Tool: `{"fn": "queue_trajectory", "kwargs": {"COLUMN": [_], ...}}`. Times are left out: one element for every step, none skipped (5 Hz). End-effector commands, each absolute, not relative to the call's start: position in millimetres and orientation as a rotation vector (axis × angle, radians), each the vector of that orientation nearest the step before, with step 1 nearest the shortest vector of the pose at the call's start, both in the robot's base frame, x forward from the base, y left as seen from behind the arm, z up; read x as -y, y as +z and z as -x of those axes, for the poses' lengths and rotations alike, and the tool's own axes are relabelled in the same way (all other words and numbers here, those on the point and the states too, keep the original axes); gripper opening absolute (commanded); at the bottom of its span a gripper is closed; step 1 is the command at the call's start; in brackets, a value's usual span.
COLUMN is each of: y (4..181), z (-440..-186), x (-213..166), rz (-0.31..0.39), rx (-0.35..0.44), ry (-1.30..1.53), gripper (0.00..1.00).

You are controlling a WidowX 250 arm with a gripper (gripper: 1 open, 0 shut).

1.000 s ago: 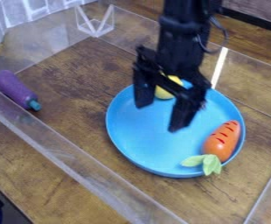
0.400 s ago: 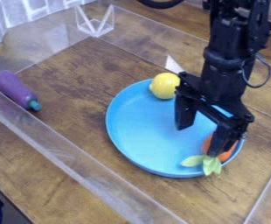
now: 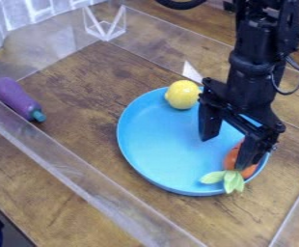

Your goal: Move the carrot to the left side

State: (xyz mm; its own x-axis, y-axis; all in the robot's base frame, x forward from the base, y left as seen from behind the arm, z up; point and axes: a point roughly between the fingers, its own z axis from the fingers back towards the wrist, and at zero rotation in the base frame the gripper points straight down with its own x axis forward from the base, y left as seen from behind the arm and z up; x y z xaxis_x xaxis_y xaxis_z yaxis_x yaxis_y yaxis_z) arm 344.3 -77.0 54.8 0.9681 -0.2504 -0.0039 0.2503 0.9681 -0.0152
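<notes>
The orange carrot (image 3: 234, 158) with its light-green leafy top (image 3: 222, 178) lies on the right part of a round blue plate (image 3: 159, 150). My black gripper (image 3: 233, 140) points straight down over the carrot, open, one finger over it and the other to its left, hiding most of its body. Whether the fingers touch the carrot is hard to tell.
A yellow lemon (image 3: 182, 94) sits at the plate's far rim. A purple eggplant (image 3: 15, 98) lies on the wooden table at the left. Clear plastic walls (image 3: 75, 178) run along the near-left side and the back. A pale triangular shape (image 3: 192, 72) lies behind the lemon.
My gripper has moved from over the lemon to the right and toward the camera, coming down over the carrot. The lemon is uncovered now. The jaws stayed open.
</notes>
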Motion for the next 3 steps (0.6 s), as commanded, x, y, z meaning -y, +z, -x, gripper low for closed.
{"fn": "queue_trajectory", "kwargs": {"y": [71.9,71.6,70.5], "z": [-355.2,-358.5,-360.6], "x": [84.5,84.1,84.7], "rz": [0.014,0.012,0.011], "rx": [0.065,0.078,0.086], "ry": [-0.275,-0.277,-0.280], "gripper": [1.00,1.00,1.00]}}
